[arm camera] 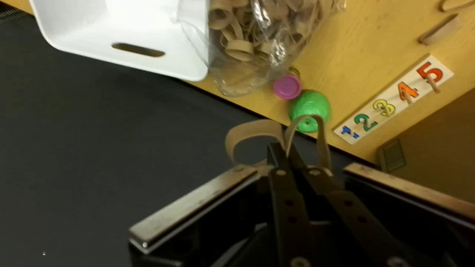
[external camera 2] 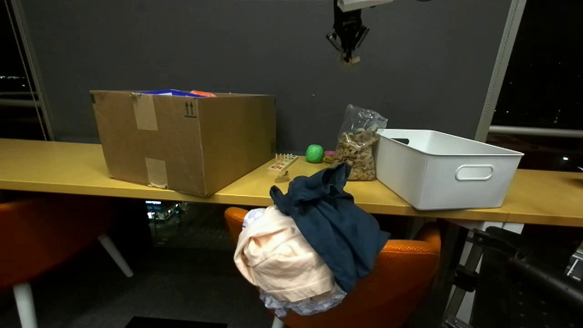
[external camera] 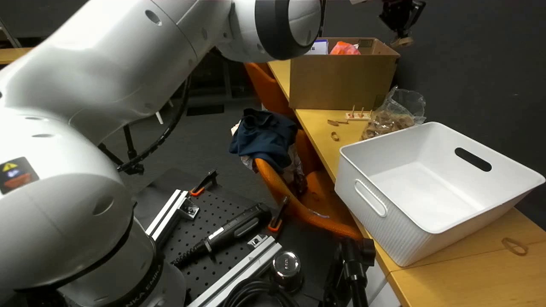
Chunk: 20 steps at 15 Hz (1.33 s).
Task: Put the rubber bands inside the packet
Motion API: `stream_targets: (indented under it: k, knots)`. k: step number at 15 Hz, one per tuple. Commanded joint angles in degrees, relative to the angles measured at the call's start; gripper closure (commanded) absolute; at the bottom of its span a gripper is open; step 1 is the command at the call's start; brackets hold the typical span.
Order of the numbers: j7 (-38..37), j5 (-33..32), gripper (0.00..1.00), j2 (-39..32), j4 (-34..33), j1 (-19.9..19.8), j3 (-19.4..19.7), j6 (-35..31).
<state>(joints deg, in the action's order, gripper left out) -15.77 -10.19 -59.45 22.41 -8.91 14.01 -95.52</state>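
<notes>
Inside the clear plastic packet (external camera 2: 367, 117), just beside the white tub (external camera 2: 421, 180) on the table (external camera 2: 41, 159), sits a heap of tan rubber bands (external camera 2: 357, 152). The cardboard box (external camera 2: 239, 141) holds an orange item (external camera: 344, 48) and a blue-and-white item (external camera: 318, 47). Higher up, the gripper (arm camera: 285, 152) is pinched closed on at least one looped band (arm camera: 254, 128); loose bands (arm camera: 442, 31) lie on the table.

arm (external camera: 128, 47): glossy white | cable (external camera: 164, 137): black | sticker (external camera: 19, 177): yellow triangle (external camera: 9, 166) | claw (arm camera: 285, 154): black, pale round screws (arm camera: 281, 172)
</notes>
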Motion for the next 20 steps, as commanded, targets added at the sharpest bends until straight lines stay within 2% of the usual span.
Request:
stream_targets:
  k: [1, 5, 7, 10, 16, 17, 18, 20]
  knots:
    - [-1.5, -1.0, 0.99, 1.7, 2.6, -0.2, 0.2, 6.7]
    - [-4.5, -0.5, 0.99, -0.1, 4.7, -0.9, 0.0, 8.8]
    - [-5.9, 0.0, 0.99, -5.2, -1.1, -2.4, -0.2, 10.9]
    - [-8.0, -0.9, 0.99, -5.6, 3.2, -3.2, 0.8, 6.9]
    - [-8.2, -2.4, 0.99, -8.1, 1.9, -4.5, 2.1, 0.6]
    - [-8.6, -2.3, 0.91, -8.1, 2.3, -4.4, 2.1, 0.0]
    - [-8.8, -2.0, 0.7, -8.1, 2.5, -4.4, 1.9, -0.4]
    - [-9.5, -1.6, 0.58, -8.2, 2.7, -4.3, 1.6, -0.4]
